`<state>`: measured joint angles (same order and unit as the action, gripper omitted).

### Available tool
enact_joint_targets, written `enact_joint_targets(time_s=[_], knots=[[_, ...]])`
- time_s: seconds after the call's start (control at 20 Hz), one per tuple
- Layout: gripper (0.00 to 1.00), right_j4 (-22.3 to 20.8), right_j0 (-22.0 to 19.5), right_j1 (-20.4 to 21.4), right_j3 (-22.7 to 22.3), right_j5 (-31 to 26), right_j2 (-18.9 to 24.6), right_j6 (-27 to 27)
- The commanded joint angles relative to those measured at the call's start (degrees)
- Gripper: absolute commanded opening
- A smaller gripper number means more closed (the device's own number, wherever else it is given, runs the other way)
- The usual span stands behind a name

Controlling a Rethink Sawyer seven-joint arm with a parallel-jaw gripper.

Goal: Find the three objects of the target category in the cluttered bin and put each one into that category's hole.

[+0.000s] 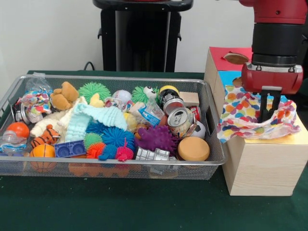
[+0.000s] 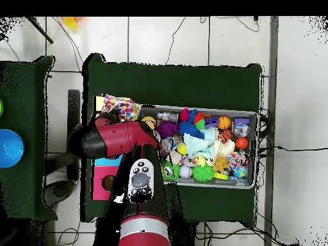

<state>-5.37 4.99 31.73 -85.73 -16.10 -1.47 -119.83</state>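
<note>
Atop the yellow-surround box (image 1: 262,159), jaws (image 1: 269,107) clamp the large dotted cloth (image 1: 248,118), draped beside the bin (image 1: 214,139) rim.

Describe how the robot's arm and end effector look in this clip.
The arm is glossy red with a wide black band. Its red wrist block carries small bolts and a grey bracket, and the end effector has thin black fingers. Overhead, a grey panel sits on the arm.
</note>
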Motion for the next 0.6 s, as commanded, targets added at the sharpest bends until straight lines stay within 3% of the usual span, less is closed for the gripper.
enact_joint_targets(time_s=[0.05,0.35,0.6], knots=[[0.0,1.1,0.5,-3.1,-6.5,0.3,1.0,-9.2],[0.0,1.6,1.7,-3.8,-6.0,0.2,0.2,-10.0],[0.0,1.0,0.2,-5.7,-4.2,1.8,1.5,-8.1]])
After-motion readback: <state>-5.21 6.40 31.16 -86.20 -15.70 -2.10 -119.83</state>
